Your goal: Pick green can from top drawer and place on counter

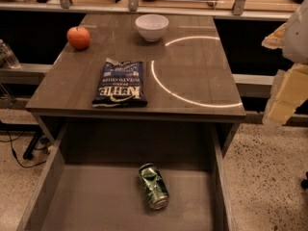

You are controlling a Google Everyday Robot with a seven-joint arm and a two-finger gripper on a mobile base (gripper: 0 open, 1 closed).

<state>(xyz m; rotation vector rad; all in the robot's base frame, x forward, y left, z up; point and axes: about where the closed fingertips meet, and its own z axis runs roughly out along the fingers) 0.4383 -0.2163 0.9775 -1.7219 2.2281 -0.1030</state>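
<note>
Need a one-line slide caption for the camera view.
Open top drawer holds green can on its side; chip bag, apple, bowl on counter; gripper hangs at right edge.

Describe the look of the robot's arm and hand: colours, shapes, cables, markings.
Only a slice shows at the right edge, beside the counter. The arm is a rounded white-grey shell; the hand below it is pale cream-yellow, blocky and flat-sided. No cables or markings show.

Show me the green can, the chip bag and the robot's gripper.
green can (153,186): camera view, middle of its side.
chip bag (120,83): camera view, middle of its printed front.
gripper (288,94): camera view, pale part at the picture's right edge.
</note>
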